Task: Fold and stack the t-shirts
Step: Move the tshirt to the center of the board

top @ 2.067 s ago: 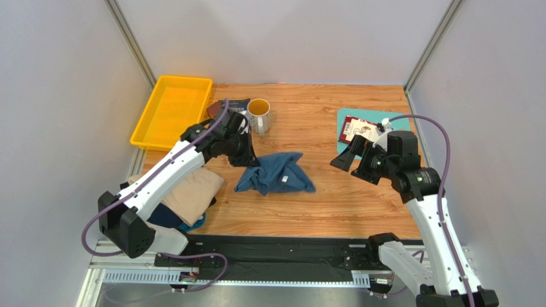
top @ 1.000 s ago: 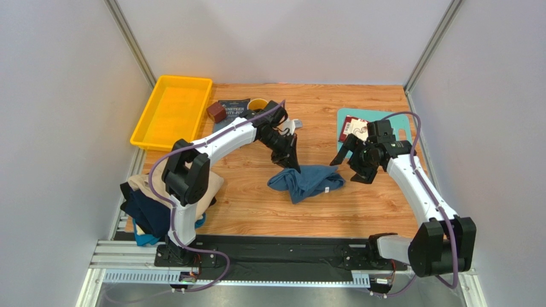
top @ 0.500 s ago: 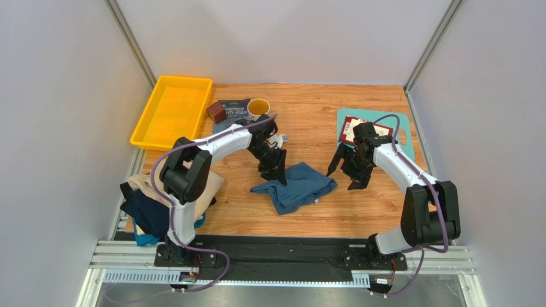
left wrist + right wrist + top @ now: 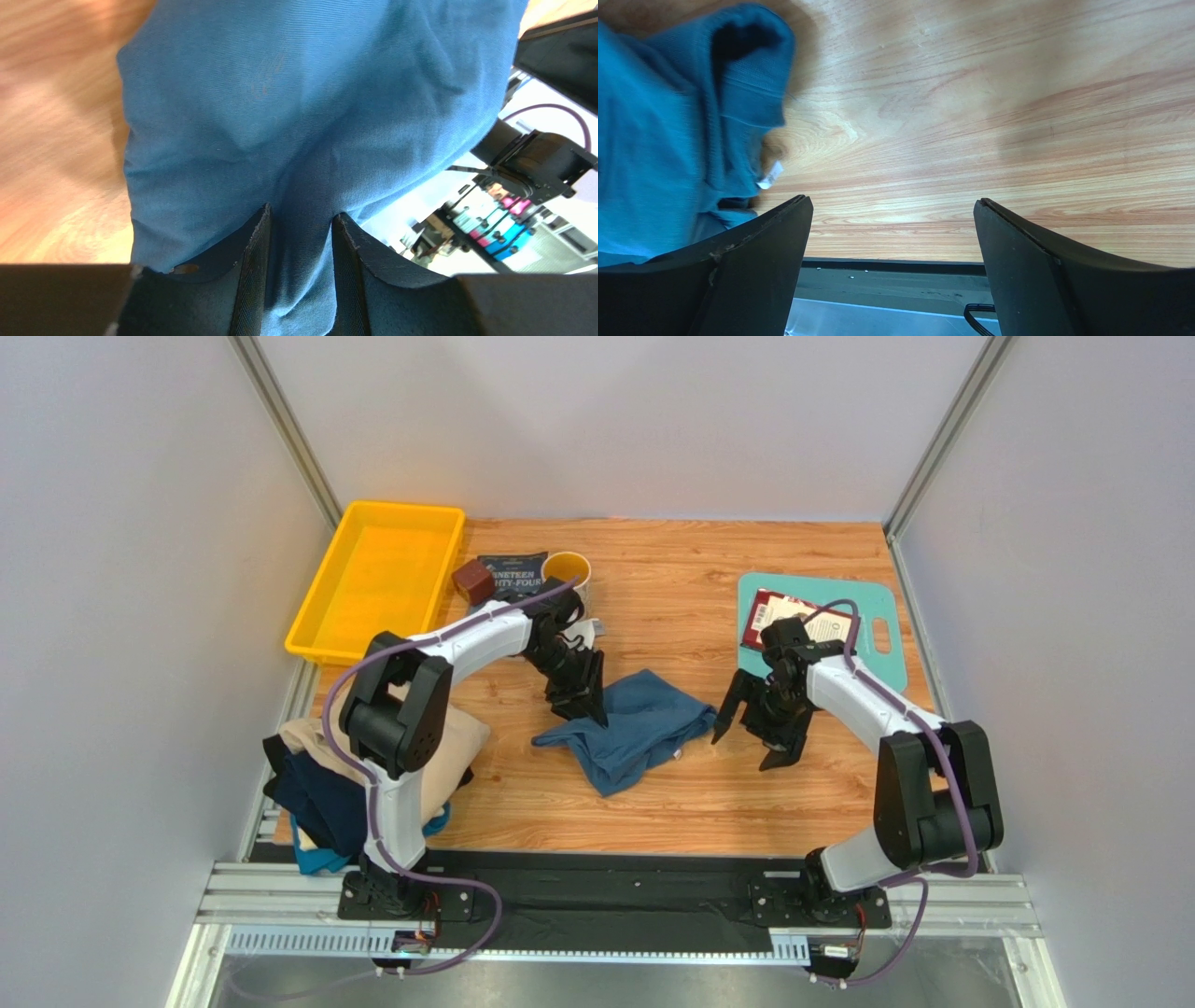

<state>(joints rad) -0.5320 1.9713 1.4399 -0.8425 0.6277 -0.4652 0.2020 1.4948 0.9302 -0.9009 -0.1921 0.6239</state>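
In the middle of the table (image 4: 701, 819): you see the teal-blue t-shirt (image 4: 638, 735), crumpled, not yet folded.
Left gripper (image 4: 586, 703): at the shirt's far left edge. Its fingers (image 4: 253, 266) stand narrowly apart with cloth between them; you cannot tell if they pinch it.
Right gripper (image 4: 745, 742): just right of the shirt, over bare wood, jaws wide, holding nothing.
Near left corner: the beige t-shirt (image 4: 466, 742) lies on the dark navy t-shirt (image 4: 320, 809).

Your left black two-finger gripper (image 4: 582, 703): arm stretched to mid-table, jaws partly parted. Your right black two-finger gripper (image 4: 746, 739): tips down, jaws wide.
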